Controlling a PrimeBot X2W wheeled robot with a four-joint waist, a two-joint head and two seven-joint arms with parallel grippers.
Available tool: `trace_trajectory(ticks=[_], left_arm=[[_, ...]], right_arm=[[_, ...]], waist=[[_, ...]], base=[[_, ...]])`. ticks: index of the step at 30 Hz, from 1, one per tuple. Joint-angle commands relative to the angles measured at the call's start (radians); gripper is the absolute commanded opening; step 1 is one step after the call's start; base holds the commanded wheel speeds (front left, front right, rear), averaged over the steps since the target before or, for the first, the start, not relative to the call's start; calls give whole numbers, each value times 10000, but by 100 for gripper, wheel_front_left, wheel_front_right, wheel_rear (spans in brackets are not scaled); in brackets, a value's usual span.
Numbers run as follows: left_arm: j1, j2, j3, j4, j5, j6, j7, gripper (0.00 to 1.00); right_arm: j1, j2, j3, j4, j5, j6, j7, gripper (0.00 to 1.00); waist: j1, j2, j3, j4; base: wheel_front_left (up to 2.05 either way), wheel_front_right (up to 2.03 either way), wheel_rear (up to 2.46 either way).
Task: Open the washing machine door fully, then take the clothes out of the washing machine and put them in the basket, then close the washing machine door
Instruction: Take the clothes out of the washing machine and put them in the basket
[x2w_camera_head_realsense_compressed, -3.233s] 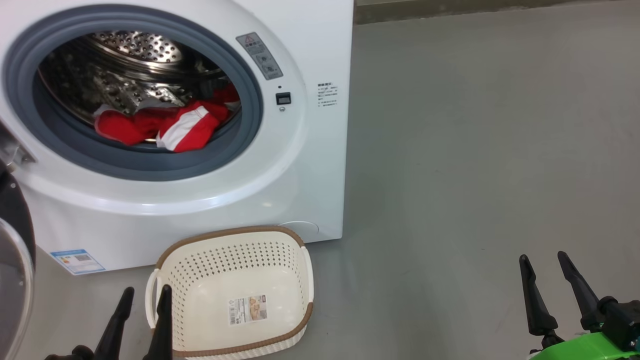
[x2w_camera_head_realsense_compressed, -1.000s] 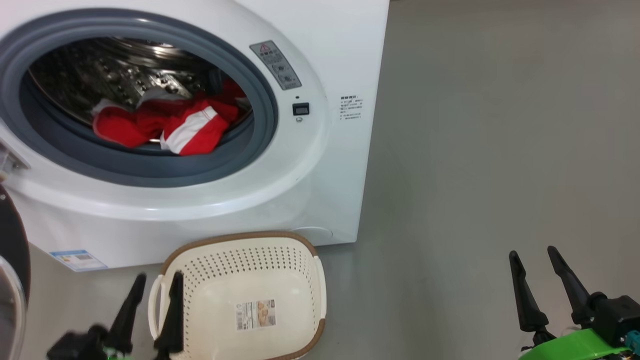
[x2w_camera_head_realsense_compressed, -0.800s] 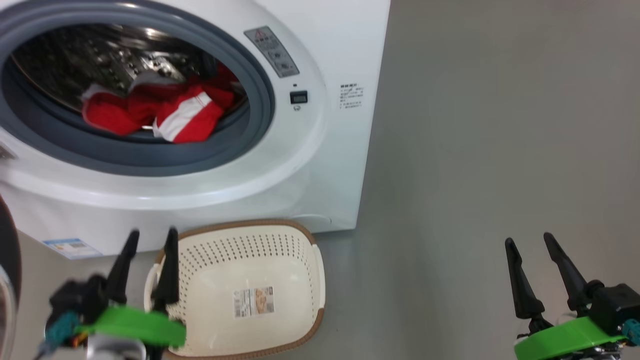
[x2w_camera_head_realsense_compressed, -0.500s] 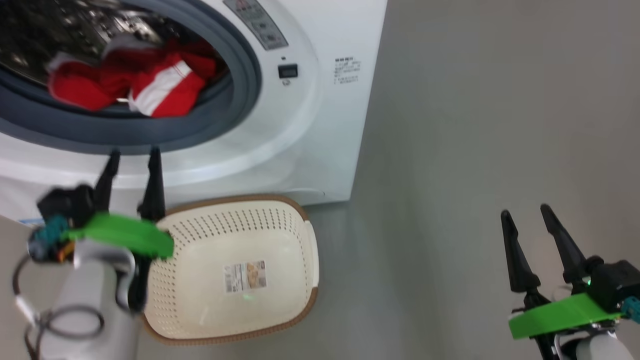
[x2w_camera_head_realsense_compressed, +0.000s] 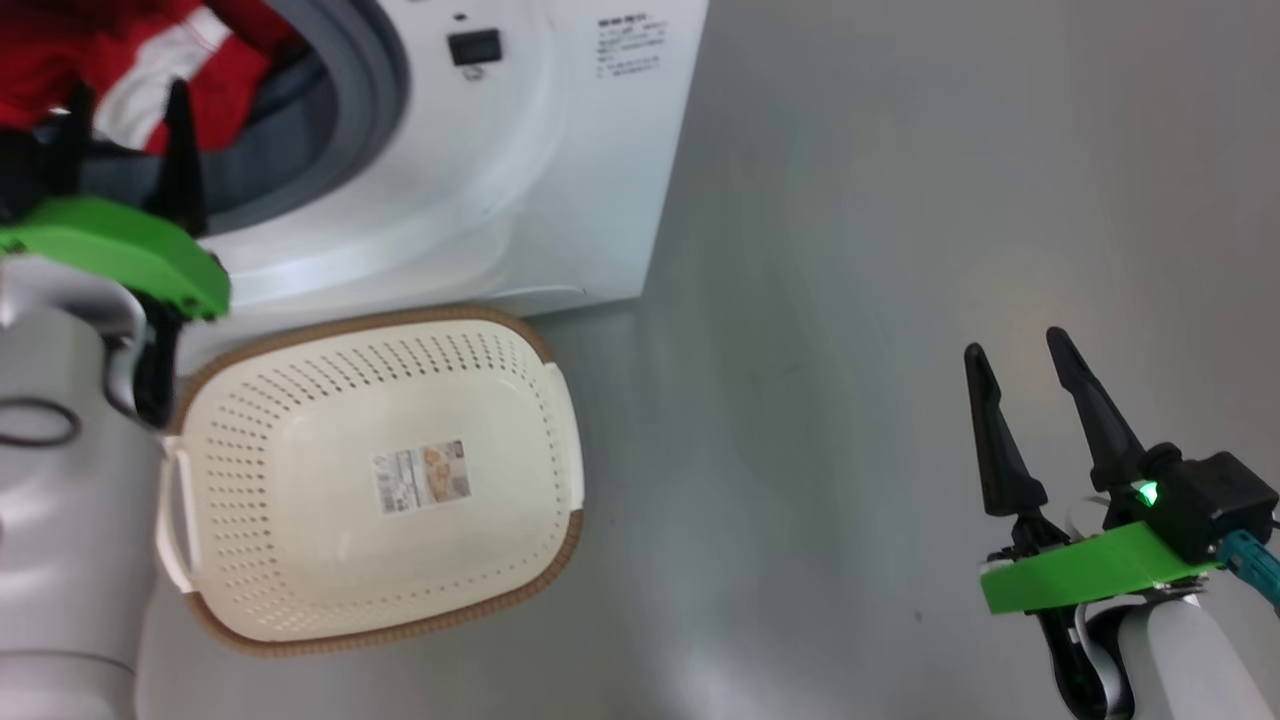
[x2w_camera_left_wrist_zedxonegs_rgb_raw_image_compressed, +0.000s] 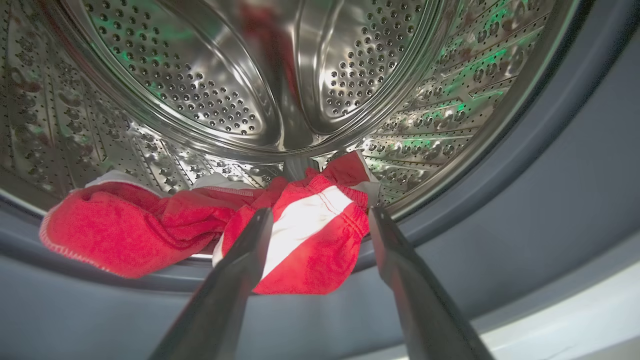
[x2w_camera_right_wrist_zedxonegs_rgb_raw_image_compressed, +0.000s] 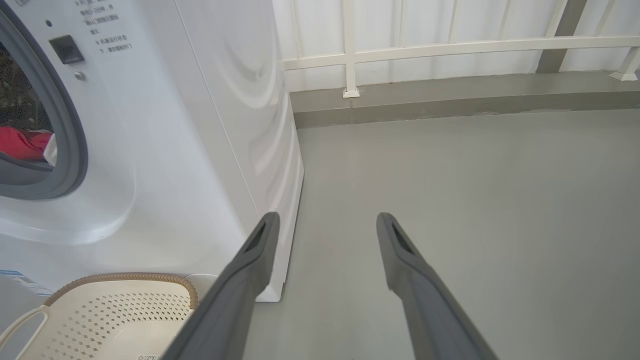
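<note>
We find the left claw (x2w_camera_left_wrist_zedxonegs_rgb_raw_image_compressed: 321, 212) released, jaws spread before the clothes (x2w_camera_left_wrist_zedxonegs_rgb_raw_image_compressed: 150, 225), which lie at the front edge of the drum (x2w_camera_left_wrist_zedxonegs_rgb_raw_image_compressed: 225, 75). We advise reaching deeper and clenching on a thick fold, clear of the gasket (x2w_camera_left_wrist_zedxonegs_rgb_raw_image_compressed: 550, 200). The basket (x2w_camera_head_realsense_compressed: 300, 540) stands on the floor (x2w_camera_head_realsense_compressed: 850, 300) before the washer (x2w_camera_head_realsense_compressed: 560, 150).

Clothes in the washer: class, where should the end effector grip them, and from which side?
Probably the red-and-white bunch of the clothes, at the front lip of the drum. Come straight in from the front: that fold bulges toward the opening, and the open left end effector is lined up with it.
</note>
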Motion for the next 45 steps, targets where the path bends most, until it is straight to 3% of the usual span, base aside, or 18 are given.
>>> trace_trajectory(ticks=[1, 16, 27, 28, 29, 31, 32, 37, 39, 40, 45], left_arm=[[-401, 623, 40, 6, -115, 7, -61, 100], [-2222, 2016, -903, 1454, -643, 6, -61, 100], [-2632, 2361, -1584, 1888, -1067, 6, -61, 100], [-2646, 2356, -1643, 1955, -1105, 6, -61, 77], [-2655, 2373, -1703, 1995, -1137, 6, -61, 48], [-2663, 2394, -1788, 2014, -1219, 6, -61, 46], [-2638, 2388, -1835, 2031, -1253, 6, -61, 24], [-2574, 2407, -1961, 1964, -1449, 6, -61, 22], [-2506, 2391, -1962, 1880, -1505, 6, -61, 2], [-2472, 2399, -1901, 1786, -1541, 6, -61, 0], [-1959, 2248, -1369, 1013, -1850, 6, -61, 0]], right_arm=[[-227, 16, 288, -248, -75, 75, -65, 100], [-718, 47, 731, -332, 57, 75, -65, 100], [-864, 48, 786, -388, 107, 75, -65, 100], [-875, 48, 800, -390, 109, 75, -65, 100], [-880, 48, 817, -392, 112, 75, -65, 100], [-885, 48, 844, -394, 119, 75, -65, 100], [-881, 48, 853, -388, 120, 75, -65, 100], [-882, 48, 892, -390, 105, 75, -65, 100], [-871, 48, 871, -393, 90, 75, -65, 100], [-863, 48, 867, -393, 73, 75, -65, 100], [-798, 49, 844, -340, -36, 75, -65, 100]], waist=[[0, 0, 578, -375], [0, 0, 1589, -1049], [0, 0, 1822, -1155], [0, 0, 1812, -1164], [0, 0, 1805, -1175], [0, 0, 1784, -1187], [0, 0, 1759, -1186], [0, 0, 1672, -1177], [0, 0, 1613, -1146], [0, 0, 1578, -1124], [0, 0, 1264, -968]], base=[[0, 0, 0], [0, 0, 0], [0, 0, 0], [0, 0, 0], [0, 0, 0], [0, 0, 0], [0, 0, 0], [0, 0, 0], [0, 0, 0], [0, 0, 0], [0, 0, 0]])
